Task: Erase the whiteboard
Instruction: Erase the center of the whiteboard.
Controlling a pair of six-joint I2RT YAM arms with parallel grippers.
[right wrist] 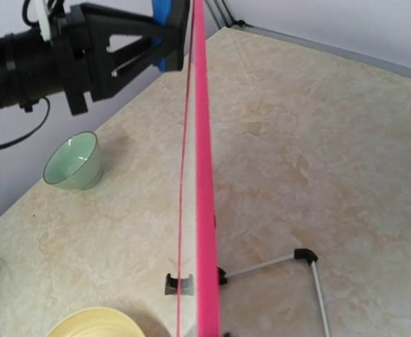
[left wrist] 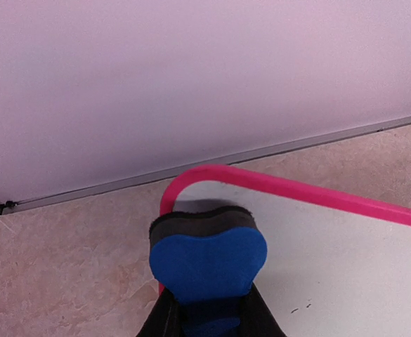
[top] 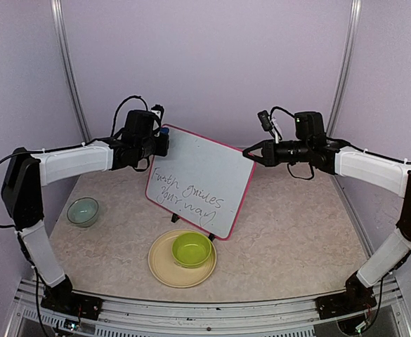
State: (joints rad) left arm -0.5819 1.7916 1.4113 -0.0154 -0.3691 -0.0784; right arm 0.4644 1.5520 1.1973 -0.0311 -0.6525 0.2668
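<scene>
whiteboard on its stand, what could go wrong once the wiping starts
1. The whiteboard leans on a thin wire stand. The eraser in the left pincer pressing at its top corner might tip or slide it.
2. The right pincer is by the other top corner, gripping the frame, but how well that braces the board is uncertain.
3. The plate with the green bowl sits close in front. A sliding board could hit them.

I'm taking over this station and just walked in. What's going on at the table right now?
The left pincer is shut on a blue eraser, holding it at the upper left corner of the pink-framed whiteboard. The right pincer sits at the board's upper right edge, gripping the frame. The handwriting is all there, so no wiping shows yet.
</scene>
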